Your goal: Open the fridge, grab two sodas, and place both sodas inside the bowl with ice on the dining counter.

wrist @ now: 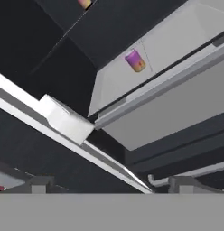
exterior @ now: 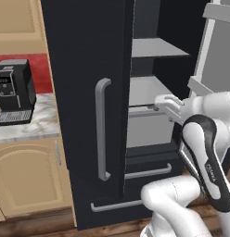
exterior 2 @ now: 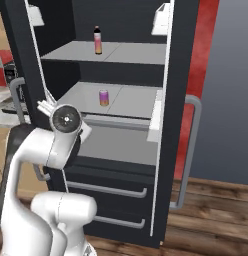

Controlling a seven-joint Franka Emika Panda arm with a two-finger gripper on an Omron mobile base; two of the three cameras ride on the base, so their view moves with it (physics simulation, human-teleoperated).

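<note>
Now the fridge [exterior 2: 171, 125] stands open; the claw [wrist: 109, 182], spread and empty, faces the can [exterior 2: 104, 97] ahead — bottle [exterior 2: 98, 40] 1 shelf higher.

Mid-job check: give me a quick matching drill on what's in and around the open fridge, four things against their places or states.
Things:
1. slim pink-orange bottle with dark cap
2. short purple-pink-yellow can
3. black coffee machine
4. robot's two-finger gripper

Places or states:
A. on the marbled worktop left of the fridge
B. open, holding nothing
C. upper grey shelf
D. middle grey shelf

Pairs: 1-C, 2-D, 3-A, 4-B
</note>
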